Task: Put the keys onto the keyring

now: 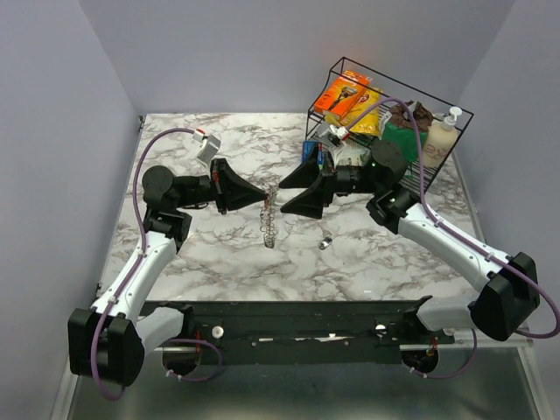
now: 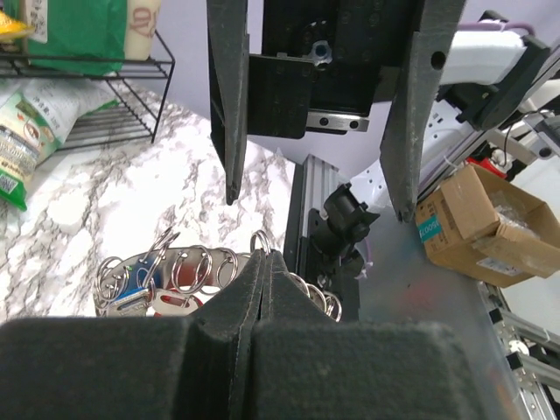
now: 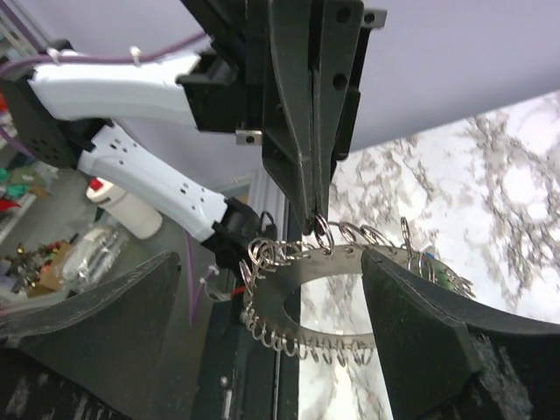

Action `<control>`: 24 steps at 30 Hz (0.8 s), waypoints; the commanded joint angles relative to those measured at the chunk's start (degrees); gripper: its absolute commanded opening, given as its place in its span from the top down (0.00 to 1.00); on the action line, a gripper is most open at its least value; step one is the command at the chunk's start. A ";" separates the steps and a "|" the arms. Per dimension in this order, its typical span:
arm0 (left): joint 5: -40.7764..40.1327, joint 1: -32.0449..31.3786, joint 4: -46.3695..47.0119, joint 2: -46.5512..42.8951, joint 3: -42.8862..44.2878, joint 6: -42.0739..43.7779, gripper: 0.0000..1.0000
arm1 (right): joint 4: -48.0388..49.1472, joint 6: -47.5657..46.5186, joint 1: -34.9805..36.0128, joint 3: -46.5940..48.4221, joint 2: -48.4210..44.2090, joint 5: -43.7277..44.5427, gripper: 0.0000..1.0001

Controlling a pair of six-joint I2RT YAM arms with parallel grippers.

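The keyring [image 1: 270, 223] is a flat silver hoop lined with several small split rings, and it hangs upright above the table's middle. My left gripper [image 1: 264, 198] is shut on one small ring at its top, which shows in the left wrist view [image 2: 261, 240]. There, keys with blue and red heads [image 2: 131, 296] hang on the hoop [image 2: 179, 269]. My right gripper [image 1: 282, 194] is open and empty, its fingers either side of the hoop [image 3: 302, 302] without touching. One small silver object [image 1: 325, 242], possibly a key, lies loose on the marble.
A black wire rack [image 1: 455, 109] at the back right holds packets and a white pump bottle [image 1: 442, 136]. A small blue item [image 1: 311, 150] lies by the rack. A grey-white block [image 1: 208, 147] sits on my left wrist. A cardboard box [image 2: 472, 214] lies beyond the table.
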 commanded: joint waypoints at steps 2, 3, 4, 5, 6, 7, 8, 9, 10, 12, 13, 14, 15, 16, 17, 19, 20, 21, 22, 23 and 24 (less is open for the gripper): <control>-0.84 -0.16 24.08 0.49 -2.39 -15.04 1.00 | 19.46 11.38 -0.32 -2.41 0.04 1.78 0.14; -0.58 -0.16 25.42 1.01 -2.56 -16.02 1.00 | 19.37 11.29 -0.32 -2.41 0.04 2.05 0.14; -0.22 -0.16 26.48 1.28 -2.48 -16.90 1.00 | 19.11 11.29 -0.32 -2.41 0.21 2.14 0.15; 0.56 -0.16 27.36 1.45 -2.56 -17.34 1.00 | 18.41 11.12 -0.32 -1.80 0.22 2.22 0.16; 0.92 -0.16 27.45 1.71 -2.39 -17.87 1.00 | 17.54 10.25 -0.32 -1.36 0.39 2.22 0.18; 1.27 -0.16 27.54 1.72 -2.30 -17.96 1.00 | 16.14 9.98 -0.32 -1.18 0.39 2.31 0.20; 1.53 -0.16 27.54 1.63 -2.30 -18.05 1.00 | 15.51 9.71 -0.24 -0.65 0.39 2.40 0.21; 1.97 -0.16 27.54 1.63 -2.30 -18.14 1.00 | 14.98 9.10 -0.23 -0.56 0.57 2.57 0.23; 2.15 -0.16 27.54 1.63 -2.13 -18.05 1.00 | 13.50 8.75 -0.23 -0.30 0.66 2.66 0.26; 2.50 -0.25 27.54 1.63 -2.04 -18.23 1.00 | 12.08 7.52 -0.15 0.40 0.74 3.10 0.28; 2.59 -0.34 27.54 1.72 -1.86 -18.31 1.00 | 10.60 6.99 0.20 0.58 0.92 3.45 0.29; 2.77 -0.43 27.54 1.72 -1.77 -18.32 1.00 | 9.80 6.46 0.29 0.84 0.83 3.63 0.30; 2.94 -0.60 27.63 1.80 -1.69 -18.49 1.00 | 8.92 5.50 0.64 1.37 0.83 4.07 0.31; 3.20 -0.69 27.63 1.89 -1.60 -18.58 1.00 | 8.04 5.32 0.73 1.55 0.92 4.24 0.31; 3.29 -0.78 27.63 1.89 -1.51 -18.49 1.00 | 7.69 4.97 0.91 1.81 1.09 4.51 0.32; 3.47 -1.13 27.81 2.16 -1.33 -18.75 1.00 | 6.90 4.44 1.35 2.42 1.53 4.51 0.36; 3.30 -1.22 27.98 2.16 -1.42 -18.93 1.00 | 6.54 4.26 1.43 2.60 1.71 4.60 0.38; 3.38 -1.22 27.98 2.16 -1.42 -19.02 1.00 | 6.28 4.00 1.61 2.69 1.88 4.60 0.39; 3.30 -1.30 28.16 2.16 -1.42 -19.11 1.00 | 5.93 3.82 1.79 2.78 2.15 4.42 0.39; 3.38 -1.31 28.24 2.07 -1.42 -19.11 1.00 | 5.40 3.65 1.87 3.21 2.41 4.33 0.40; 3.38 -1.31 28.25 2.07 -1.42 -19.11 1.00 | 5.05 2.86 2.14 3.22 2.50 4.42 0.42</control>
